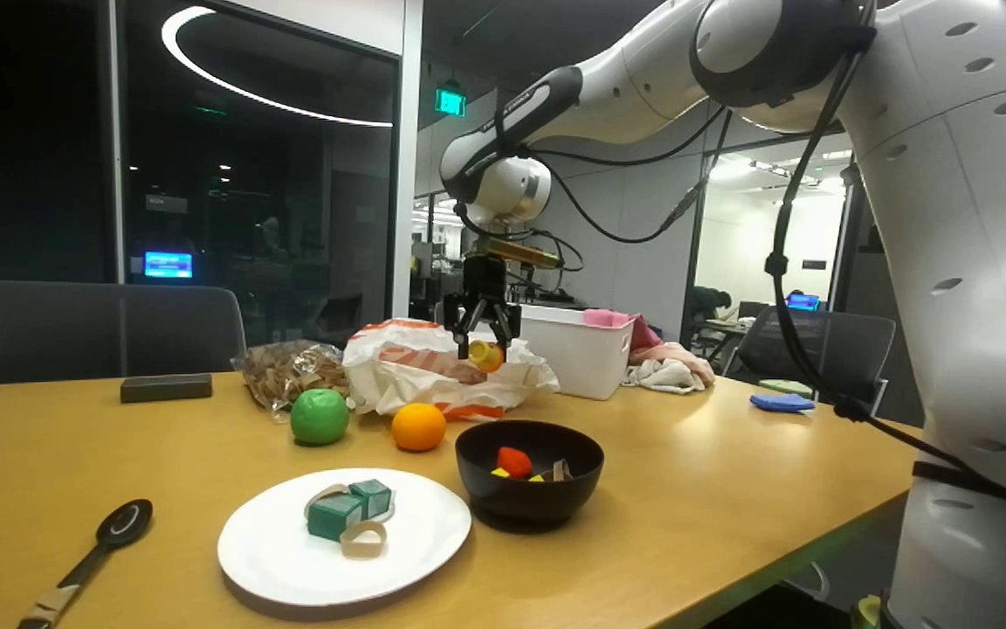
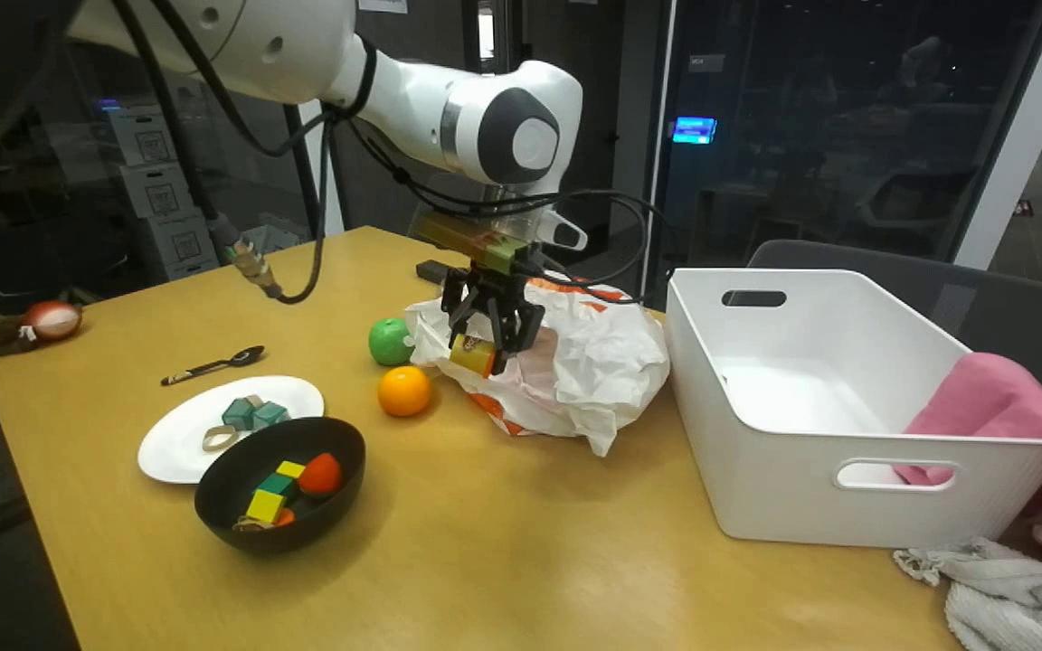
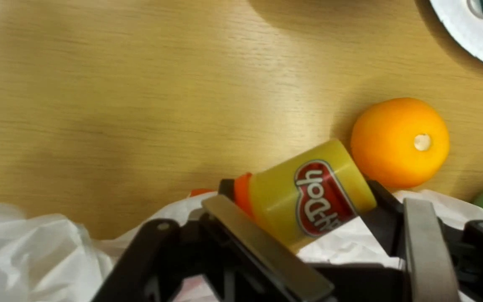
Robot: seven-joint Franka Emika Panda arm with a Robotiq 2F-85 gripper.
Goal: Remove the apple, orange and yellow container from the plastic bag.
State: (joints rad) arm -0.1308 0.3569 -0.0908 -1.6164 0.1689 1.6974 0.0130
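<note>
Plainly, the gripper (image 1: 484, 351) clasps the container (image 3: 304, 195) end to end — long axis spanning the grip — over the edge of the bag (image 2: 607, 357), so lowering probably wants a shift outward. Just outside the bag lie the orange (image 2: 404, 391) and apple (image 2: 389, 342). The red label (image 3: 324, 198) shows “Doh”, presumably Play-Doh.

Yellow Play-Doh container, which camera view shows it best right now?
The wrist view. The yellow Play-Doh container looks large there, its printed label readable and part of its orange lid visible. Both exterior views show it small, held in the jaws, with the white plastic bag behind it and no lettering readable.
</note>
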